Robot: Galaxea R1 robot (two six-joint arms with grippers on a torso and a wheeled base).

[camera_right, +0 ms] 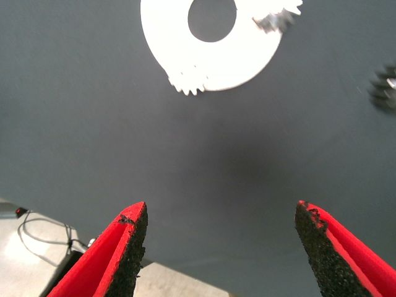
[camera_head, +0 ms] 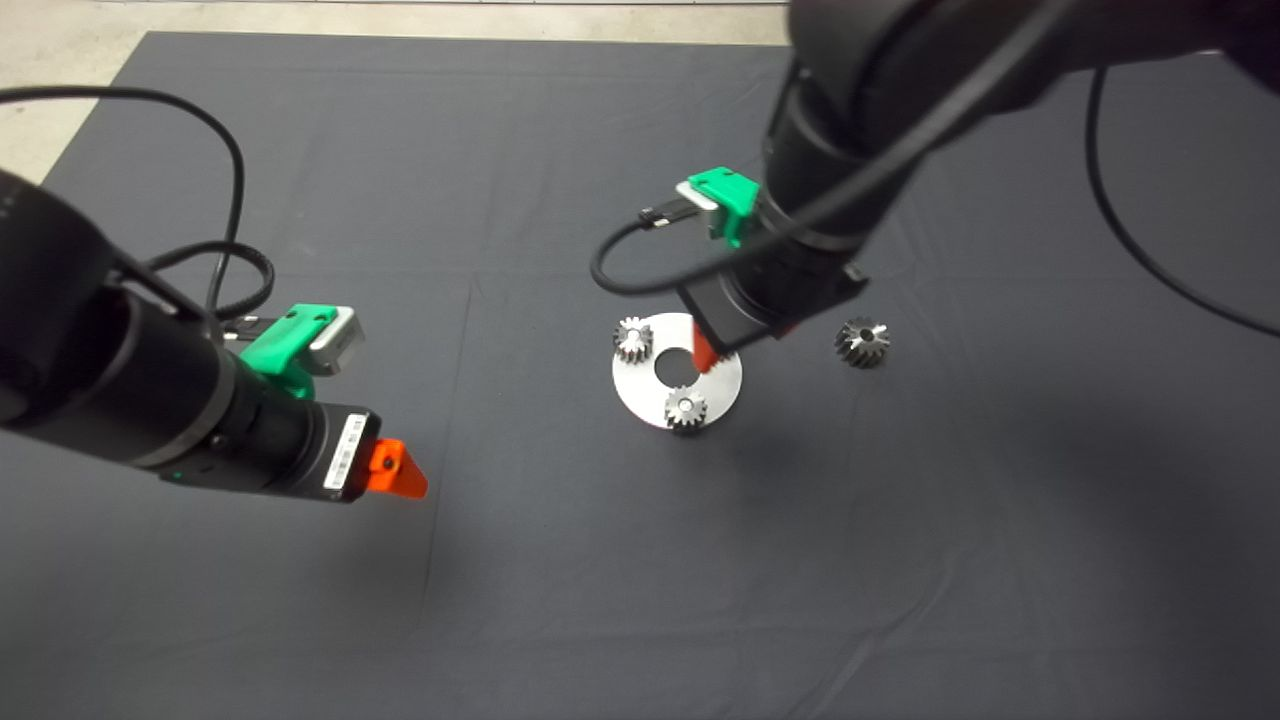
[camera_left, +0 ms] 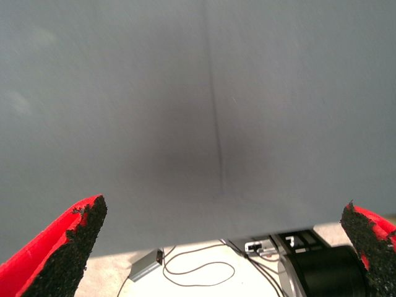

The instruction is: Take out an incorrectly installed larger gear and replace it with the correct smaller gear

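Observation:
The larger gear (camera_head: 862, 342), with long flared teeth, lies on the mat right of the round steel plate (camera_head: 640, 385); it also shows blurred in the right wrist view (camera_right: 385, 90). Two small gears (camera_head: 632, 339) (camera_head: 686, 408) sit on the plate's rim. The smaller gear (camera_right: 275, 18) sits on the plate (camera_right: 167, 37) on the side toward the larger gear, hidden under my right arm in the head view. My right gripper (camera_head: 712, 350) (camera_right: 219, 247) hangs open above the plate, holding nothing. My left gripper (camera_head: 398, 472) (camera_left: 216, 247) hovers open over bare mat at the left.
A black cable (camera_head: 610, 270) loops off the right wrist beside the plate. The mat's far edge and pale floor (camera_head: 60, 60) lie at the back left. Beyond the mat's near edge, the left wrist view shows floor with loose cables (camera_left: 198, 272).

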